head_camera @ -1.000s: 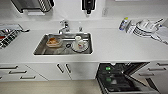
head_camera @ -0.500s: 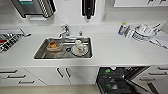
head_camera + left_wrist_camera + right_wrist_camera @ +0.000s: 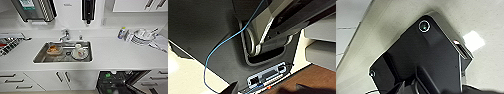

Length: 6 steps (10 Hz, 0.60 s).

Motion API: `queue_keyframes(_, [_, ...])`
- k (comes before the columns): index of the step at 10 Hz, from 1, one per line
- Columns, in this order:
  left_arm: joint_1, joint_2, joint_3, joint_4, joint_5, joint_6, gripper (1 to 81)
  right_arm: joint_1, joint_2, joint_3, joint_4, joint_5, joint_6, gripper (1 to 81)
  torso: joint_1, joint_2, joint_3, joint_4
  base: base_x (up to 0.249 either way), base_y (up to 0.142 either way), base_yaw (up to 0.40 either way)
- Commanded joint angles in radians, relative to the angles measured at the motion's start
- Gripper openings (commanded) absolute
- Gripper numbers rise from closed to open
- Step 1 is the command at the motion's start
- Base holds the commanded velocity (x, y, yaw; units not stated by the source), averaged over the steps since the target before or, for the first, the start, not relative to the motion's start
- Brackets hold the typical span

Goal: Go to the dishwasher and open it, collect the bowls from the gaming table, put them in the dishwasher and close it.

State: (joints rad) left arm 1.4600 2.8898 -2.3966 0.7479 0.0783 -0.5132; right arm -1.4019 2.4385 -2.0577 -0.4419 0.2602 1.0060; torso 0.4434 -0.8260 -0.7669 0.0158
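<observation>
White worktop [image 3: 117,56] runs across the head view, with a steel sink [image 3: 40,58] let into it and the dishwasher [image 3: 117,82] below and to the sink's right, its door dropped open so the dark racks face up, which is how it must stand to be loaded. Something bright green [image 3: 108,75] sits on the upper rack and another green patch lower down; these may be the green bowl or rack fittings, but the view is too soft to say. An orange-tinted item [image 3: 53,49] lies in the sink beside a white cup on a plate [image 3: 79,53], probably left there to be washed; I judge it is not the red-orange bowl, though I cannot be sure. White dishes [image 3: 141,37] are stacked on the worktop at the far right, well apart from the sink. The gaming table is nowhere in these frames. Both wrist cameras look at the robot's own dark body close up, with pale floor [image 3: 366,32] around it, so the arms seem hung low and tucked against the base, a carrying posture for driving. Whether either gripper is clenched or released I cannot tell.
</observation>
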Motion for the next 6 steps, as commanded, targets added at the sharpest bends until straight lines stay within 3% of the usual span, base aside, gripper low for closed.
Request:
queue_keyframes(1, [0.01,-0.009,0.01,-0.007,0.063,0.002,81.1,0.088,-0.031,0.016,-0.017,-0.036,0.025,81.1,0.062,-0.096,0.0,0.0,0.0,0.0,0.0])
queue_keyframes(3, [0.01,-0.01,0.01,-0.001,0.063,0.002,81.1,0.138,-0.037,0.016,-0.084,0.028,0.013,81.1,0.106,-0.167,0.0,0.0,0.0,0.0,0.0])
queue_keyframes(6, [0.01,-0.018,0.01,-0.001,0.063,0.002,81.1,0.211,-0.056,0.005,-0.095,0.074,0.022,81.1,0.173,-0.272,0.0,0.0,0.0,0.0,0.0])
